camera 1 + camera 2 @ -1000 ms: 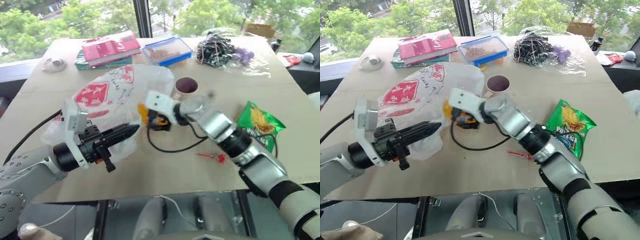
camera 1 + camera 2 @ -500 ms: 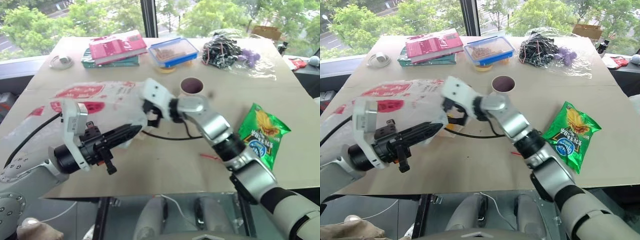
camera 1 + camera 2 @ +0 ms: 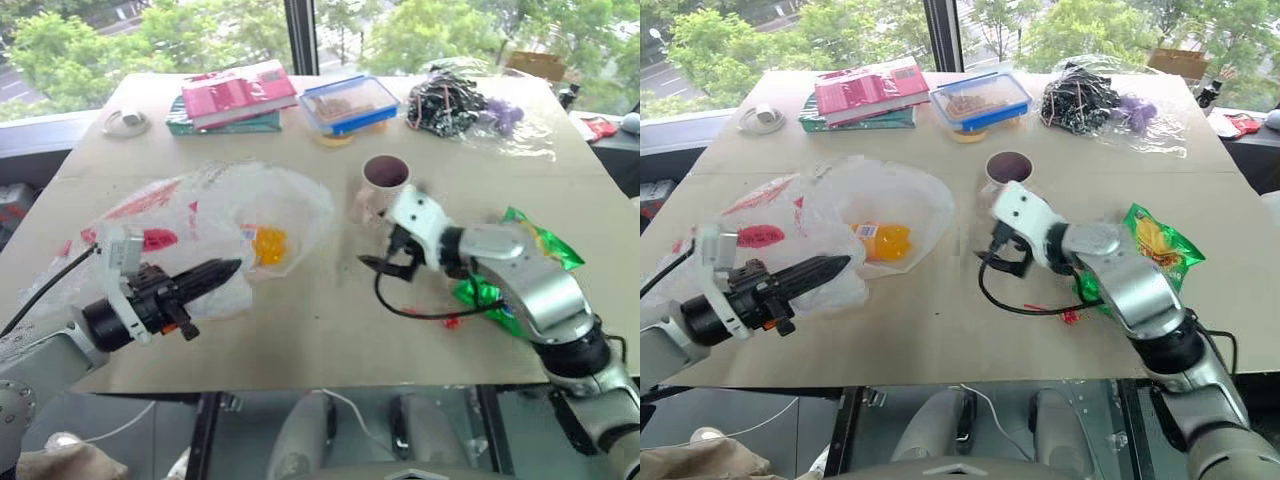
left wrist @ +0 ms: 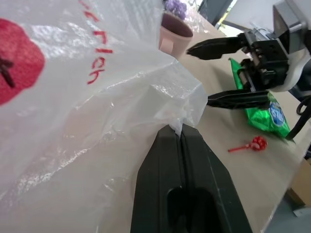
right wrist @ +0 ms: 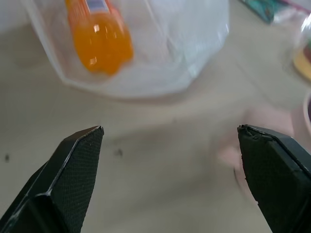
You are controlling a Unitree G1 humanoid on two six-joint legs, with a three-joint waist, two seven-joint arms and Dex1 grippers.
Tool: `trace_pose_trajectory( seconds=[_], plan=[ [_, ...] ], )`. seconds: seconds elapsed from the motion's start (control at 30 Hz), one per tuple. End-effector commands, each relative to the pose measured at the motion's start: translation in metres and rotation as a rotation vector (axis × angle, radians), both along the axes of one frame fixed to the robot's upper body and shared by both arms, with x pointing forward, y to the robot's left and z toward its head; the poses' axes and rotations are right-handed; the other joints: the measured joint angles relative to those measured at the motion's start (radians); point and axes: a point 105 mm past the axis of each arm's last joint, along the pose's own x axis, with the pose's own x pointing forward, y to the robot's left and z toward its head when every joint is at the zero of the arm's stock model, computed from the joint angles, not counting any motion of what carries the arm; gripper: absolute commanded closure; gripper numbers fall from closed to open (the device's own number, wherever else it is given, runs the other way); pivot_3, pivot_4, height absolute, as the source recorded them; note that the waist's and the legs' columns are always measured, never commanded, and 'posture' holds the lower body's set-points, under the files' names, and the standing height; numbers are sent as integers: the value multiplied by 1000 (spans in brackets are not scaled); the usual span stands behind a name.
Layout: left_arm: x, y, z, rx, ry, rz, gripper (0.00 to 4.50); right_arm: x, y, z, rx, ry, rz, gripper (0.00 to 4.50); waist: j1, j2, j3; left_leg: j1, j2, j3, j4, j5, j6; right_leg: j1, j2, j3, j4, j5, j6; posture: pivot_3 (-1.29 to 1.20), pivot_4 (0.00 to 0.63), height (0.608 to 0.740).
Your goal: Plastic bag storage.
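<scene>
bag: the plastic bag [image 3: 215, 225] lies spread over the left half of the table [image 3: 300, 340] in the left eye view, crinkly white film with red panels, mouth facing right toward the middle of the frame

inside: an orange bottle [image 3: 268, 244] already sits in the bag, you can see it right through the film, so it looks like the loading part is at least started

left gripper: the left gripper [image 3: 222, 271], lower left of the frame, is pinched tight on a fold of the bag's edge; the left wrist view shows the film caught right between the closed tips

right gripper: the right gripper [image 3: 385, 262] is just right of centre, fingers spread wide with nothing between them, well clear of the bag and just below the pink cup [image 3: 383, 182]

right wrist view: looks over bare table toward the bag and the bottle, pink cup off to one side

other stuff: green chips packet [image 3: 527, 262] partly under the right arm, a red lollipop [image 3: 449, 322] near the lower right, books [image 3: 225, 100], a blue-lidded box [image 3: 347, 104] and a clear bag of cords [image 3: 455, 103] along the top edge

progress: my guess is early-to-middle. One item in, bag held by one side

left to do: hard to say if more goes in. The bag isn't gathered or put away yet
</scene>
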Motion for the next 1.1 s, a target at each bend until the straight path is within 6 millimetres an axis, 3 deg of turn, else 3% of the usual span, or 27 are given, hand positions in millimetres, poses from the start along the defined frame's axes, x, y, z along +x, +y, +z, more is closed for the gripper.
trace_pose_trajectory(
  seconds=[0.03, 0.17, 0.23, 0.43, 0.67, 0.93, 1.1],
  plan=[
    [-4, 10, 8, 20, -22, -26, 4500, -28, -22, 1, -29, 37, 38, 29, 3, 0, 0, 0, 0, 0, 0, 0, 0, 0, 0, 0, 0, 0, 0, 0, 150, 740],
    [-10, 12, 15, -40, -4, -80, 4500, -51, -60, -38, -230, 143, 4, 29, 4, 0, 0, 0, 0, 0, 0, 0, 0, 0, -1, -1, -1, 0, 0, 0, 150, 740],
    [-13, 13, 17, -54, 9, -95, 4500, -55, -70, -48, -263, 168, -17, 29, 1, -1, 0, 0, 0, 0, 0, 0, 0, 1, -2, -1, -1, 0, 0, 0, 150, 740],
    [-21, 12, 16, -61, 40, -151, 4500, -57, -94, -67, -290, 245, -133, 29, -1, -1, 0, 1, 5, 2, 1, 0, 0, 0, -1, 1, -1, -1, 0, 0, 150, 740],
    [-17, 14, 11, -46, 33, -133, 4500, -65, -99, -74, -303, 281, -151, 29, 7, -2, -1, 0, 4, 2, 2, 0, 0, 1, -2, 0, -2, -1, 0, 0, 150, 740],
    [-15, 12, 9, -39, 18, -139, 4500, -70, -101, -77, -325, 281, -136, 3704, 11, -3, -2, 0, 4, 2, 2, 0, 0, 1, -2, 0, -2, -1, 0, 0, 150, 740],
    [-15, 9, 12, -37, -16, -160, 4500, -64, -73, -51, -160, 223, -65, 3722, 8, -3, -2, 0, 5, 1, 2, 0, 0, 1, -2, 0, -2, 0, 0, 0, 150, 740]
  ],
)
